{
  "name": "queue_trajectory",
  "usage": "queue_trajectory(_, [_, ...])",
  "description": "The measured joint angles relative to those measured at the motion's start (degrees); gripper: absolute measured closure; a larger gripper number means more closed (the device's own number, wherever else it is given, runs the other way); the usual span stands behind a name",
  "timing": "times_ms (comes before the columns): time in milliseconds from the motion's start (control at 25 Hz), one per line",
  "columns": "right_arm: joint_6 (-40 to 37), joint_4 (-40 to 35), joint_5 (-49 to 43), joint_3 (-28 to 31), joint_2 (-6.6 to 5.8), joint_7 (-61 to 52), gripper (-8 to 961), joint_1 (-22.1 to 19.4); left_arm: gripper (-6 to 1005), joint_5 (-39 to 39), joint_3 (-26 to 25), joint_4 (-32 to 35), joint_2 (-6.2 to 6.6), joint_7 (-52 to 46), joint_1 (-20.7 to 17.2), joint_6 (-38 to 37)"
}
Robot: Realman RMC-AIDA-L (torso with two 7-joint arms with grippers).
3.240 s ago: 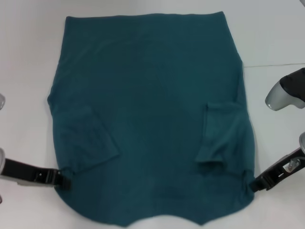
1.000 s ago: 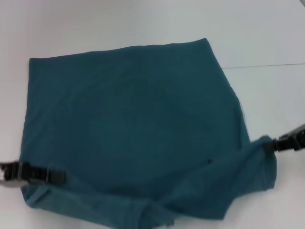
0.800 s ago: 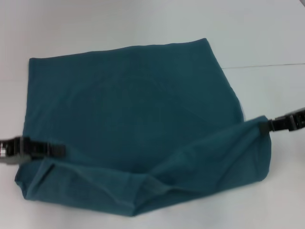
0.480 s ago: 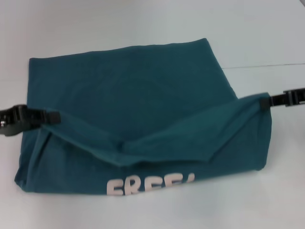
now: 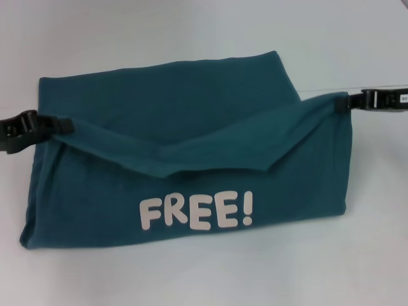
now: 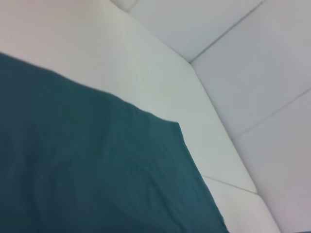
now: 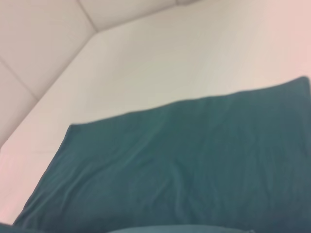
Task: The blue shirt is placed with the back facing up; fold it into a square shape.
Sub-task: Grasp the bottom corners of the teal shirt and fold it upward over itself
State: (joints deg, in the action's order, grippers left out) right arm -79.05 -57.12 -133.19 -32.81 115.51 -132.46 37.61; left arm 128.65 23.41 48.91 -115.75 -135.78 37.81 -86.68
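Fingers of my left gripper [image 5: 60, 125] and right gripper [image 5: 343, 102] are clamped on the near corners of the blue shirt [image 5: 191, 153], lifting them so that edge folds toward the far hem on the tabletop [image 5: 191, 274].

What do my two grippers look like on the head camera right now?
Both are slim and black. The left gripper shows a black, knobbly linkage with rounded joint shapes and a narrow tip. The right gripper has a similar black segmented body, with a small white label or marking near the frame's edge. No cables are visible. Neither wrist camera shows its own fingers, only the blue shirt.
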Motion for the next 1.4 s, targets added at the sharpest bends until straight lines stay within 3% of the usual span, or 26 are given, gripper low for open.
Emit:
queue_trajectory(360, [12.35, 6.14, 0.67, -3.12, 0.67, 2.49, 886, 2.01, 936, -0.04, 1.61, -3.35, -0.72, 5.69, 1.89, 10.18])
queue_trajectory(640, [20.94, 6.89, 0.67, -4.34, 1.69, 3.23, 883, 2.36, 935, -0.07, 6.78, -4.57, -1.44, 7.33, 2.24, 18.92])
queue_trajectory(800, [23.15, 7.67, 0.67, -5.28, 1.76, 3.31, 882, 2.4, 935, -0.07, 9.76, -4.68, -2.01, 7.39, 2.11, 23.7])
queue_trajectory(1400, [29.94, 12.49, 2.8, -8.77, 2.76, 6.79, 877, 5.18, 935, 0.45, 12.3, -5.93, -2.4, 7.45, 2.74, 30.62])
